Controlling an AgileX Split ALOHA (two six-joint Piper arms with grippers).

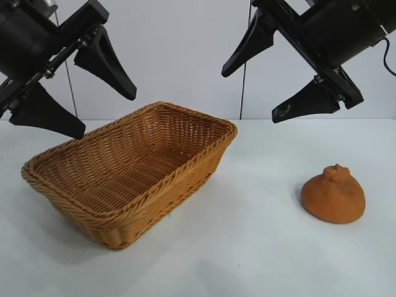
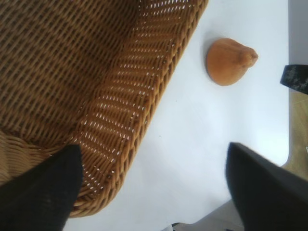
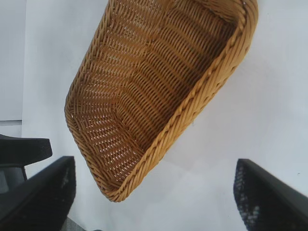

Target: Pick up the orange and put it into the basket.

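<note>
The orange [image 1: 333, 195] is a dull burnt-orange fruit with a knobby neck. It sits on the white table at the right, apart from the basket, and also shows in the left wrist view [image 2: 228, 61]. The honey-tan wicker basket [image 1: 185, 170] stands left of centre and is empty; it shows in both wrist views [image 2: 144, 103] [image 3: 211, 86]. My right gripper [image 1: 250, 93] hangs open and empty high above the table, up and left of the orange. My left gripper [image 1: 108, 114] hangs open and empty above the basket's left end.
The white table [image 1: 247, 247] spreads around both objects, with a white wall behind. In the left wrist view the table's edge [image 2: 284, 159] lies beyond the orange.
</note>
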